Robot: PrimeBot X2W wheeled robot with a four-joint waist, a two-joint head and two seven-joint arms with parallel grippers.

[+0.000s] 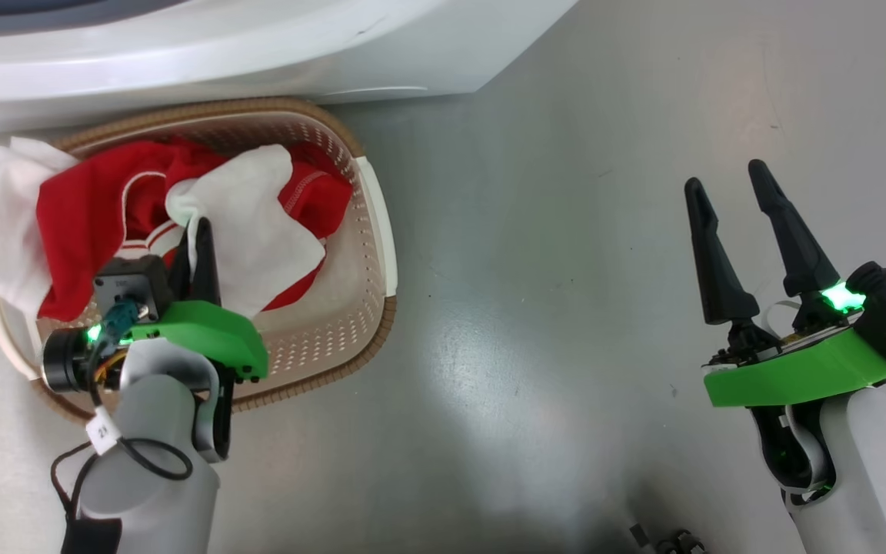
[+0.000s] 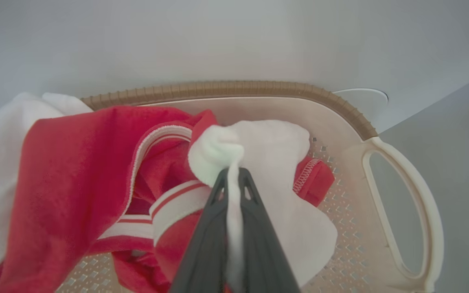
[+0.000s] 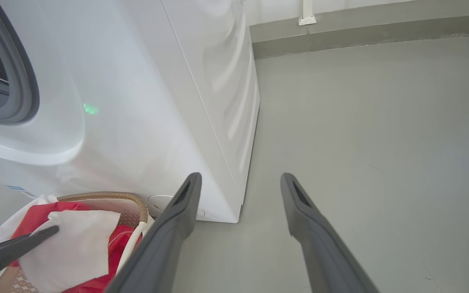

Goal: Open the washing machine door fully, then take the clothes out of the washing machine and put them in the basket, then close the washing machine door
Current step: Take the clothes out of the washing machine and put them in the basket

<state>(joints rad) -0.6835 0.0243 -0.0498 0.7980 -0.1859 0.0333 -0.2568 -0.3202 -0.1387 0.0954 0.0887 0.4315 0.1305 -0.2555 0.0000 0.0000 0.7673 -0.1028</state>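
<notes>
Grey floor (image 1: 551, 308) | clothes (image 1: 81, 208) red-white, heaped in basket (image 1: 351, 308) | left claw (image 2: 232, 173) pinches white panel | right claw (image 1: 725, 175) wide

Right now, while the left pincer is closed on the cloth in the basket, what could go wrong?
1. The left pincer pinches a white fold of the clothes; if it rises before opening, they may come out of the basket again.
2. One white part hangs over the basket's left rim and could slip onto the floor.
</notes>
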